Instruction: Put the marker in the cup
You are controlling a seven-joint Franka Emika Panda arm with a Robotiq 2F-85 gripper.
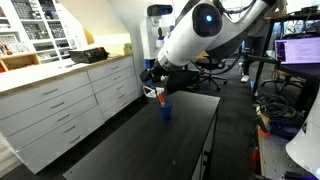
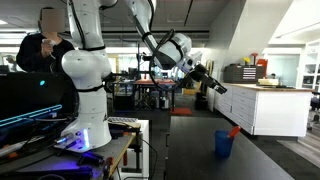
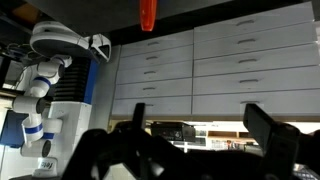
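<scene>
A small blue cup (image 1: 166, 111) (image 2: 224, 144) stands on the black table (image 1: 130, 150). The red-orange marker (image 1: 160, 97) (image 2: 234, 131) sticks up out of the cup, leaning against its rim. My gripper (image 1: 150, 77) (image 2: 215, 86) hangs in the air above and behind the cup, apart from it. In the wrist view the gripper (image 3: 200, 122) is open, its two dark fingers (image 3: 268, 125) spread wide with nothing between them. An orange bit of the marker (image 3: 147, 13) shows at the top edge there. The cup is out of the wrist view.
White drawer cabinets (image 1: 70, 105) (image 2: 270, 105) (image 3: 220, 65) line one side of the table. A second white robot (image 2: 85, 70) (image 3: 45, 70) stands on a stand near the table's end. Office chairs (image 1: 215, 70) and desks with screens (image 1: 298, 50) fill the room behind.
</scene>
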